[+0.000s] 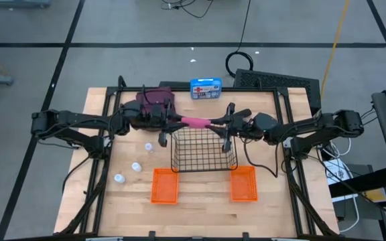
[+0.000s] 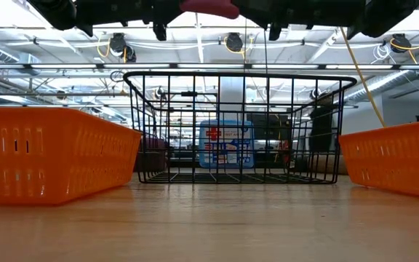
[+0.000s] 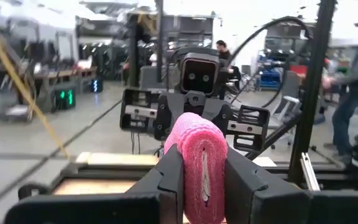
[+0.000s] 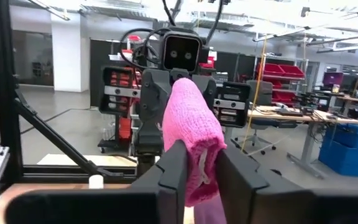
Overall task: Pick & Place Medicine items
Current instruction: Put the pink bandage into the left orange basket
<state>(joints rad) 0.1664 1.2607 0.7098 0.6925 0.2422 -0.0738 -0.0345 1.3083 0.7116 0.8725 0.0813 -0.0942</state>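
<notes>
The pink roll (image 1: 194,122) is held level above the far rim of the wire basket (image 1: 203,148), its long axis running left to right, each end clamped by closed jaws: left gripper (image 1: 173,120), right gripper (image 1: 214,123).

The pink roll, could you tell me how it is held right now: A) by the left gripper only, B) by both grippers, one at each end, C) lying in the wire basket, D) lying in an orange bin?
B: the pink roll spans between the left gripper and the right gripper, each clamped on one end above the wire basket.
</notes>
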